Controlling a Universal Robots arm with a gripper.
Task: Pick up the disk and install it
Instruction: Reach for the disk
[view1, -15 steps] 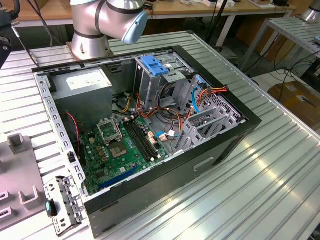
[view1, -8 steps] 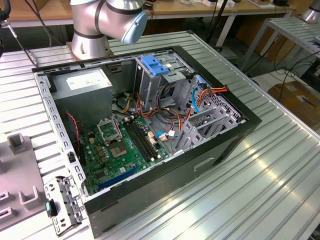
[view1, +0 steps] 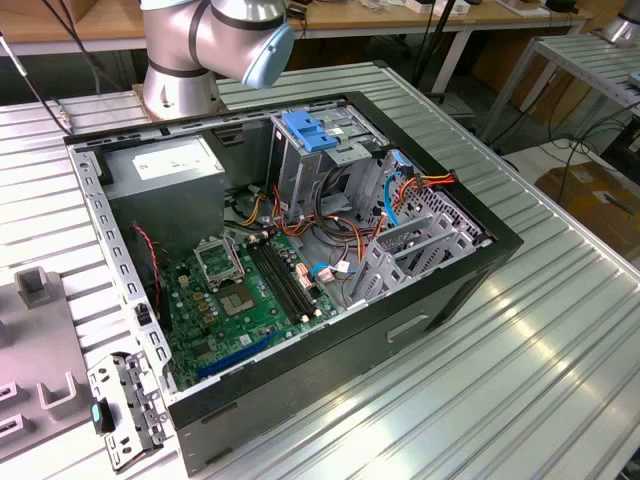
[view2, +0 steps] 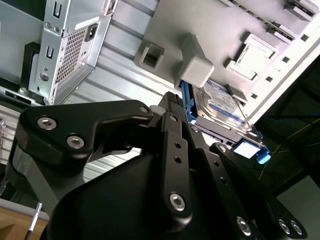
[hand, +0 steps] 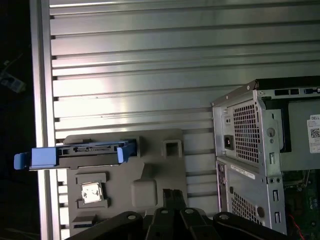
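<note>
The disk (hand: 82, 150) is a grey hard drive in a bright blue carrier frame. It stands on its edge in a slot of the grey fixture plate (hand: 150, 170), with its blue handle past the plate's edge. In the second wrist view the disk (view2: 220, 107) shows its labelled flat side beside a grey block of the plate. My gripper (hand: 171, 194) hangs above the plate, a short way from the disk and not touching it. Its black fingers (view2: 172, 102) lie together with nothing between them.
An open computer case (view1: 300, 260) lies on the ribbed metal table (view1: 520, 380), with a green motherboard, cables and a silver drive cage with a light-blue latch (view1: 310, 130). The grey fixture plate (view1: 40, 370) sits at the exterior view's left. The arm's base (view1: 185, 50) stands behind the case.
</note>
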